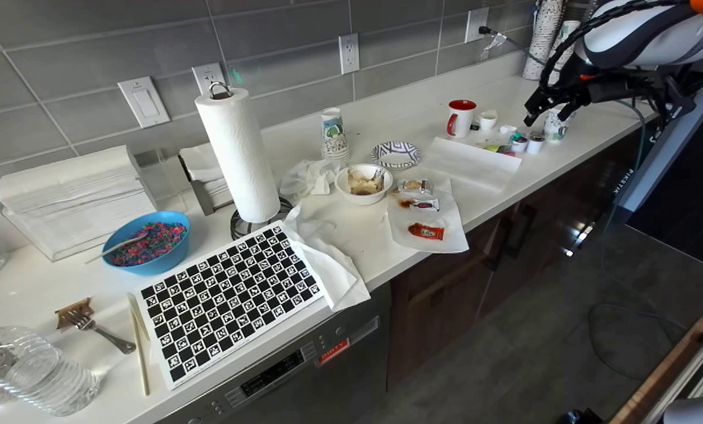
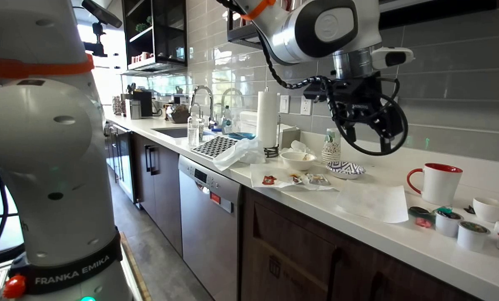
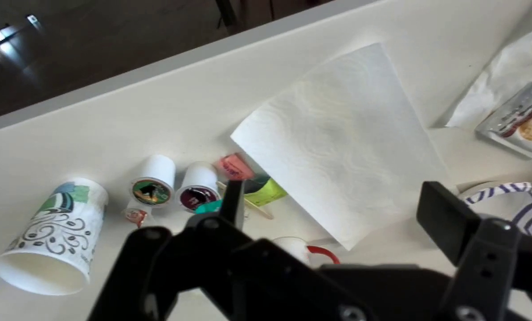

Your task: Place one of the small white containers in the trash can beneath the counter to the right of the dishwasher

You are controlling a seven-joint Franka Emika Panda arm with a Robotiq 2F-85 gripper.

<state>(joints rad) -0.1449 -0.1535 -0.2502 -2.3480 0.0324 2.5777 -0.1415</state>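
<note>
Where the counter (image 3: 92, 138) runs below the gripper (image 3: 339, 207), jaws spread wide, paper sheet (image 3: 346, 133) lower, seen between them from the wrist, red-handled mug (image 2: 441, 186) partly hidden behind, two small white containers (image 3: 154, 180) standing below, off to one side.

In an exterior view your arm (image 1: 628, 32) reaches in from the upper right and dips toward its end; in an exterior view its broad lower column (image 2: 44, 167), lettered FRANKA EMIKA, stands tall at the left side, while the forearm (image 2: 278, 25) slopes down from the top edge and bends at the wrist (image 2: 354, 62); beneath that wrist your end effector (image 3: 337, 214) hangs with its fingers (image 3: 448, 227) pointing downward; in the wrist view you see those fingers spread well apart, a broad gap lying between the pads (image 3: 237, 205).
</note>
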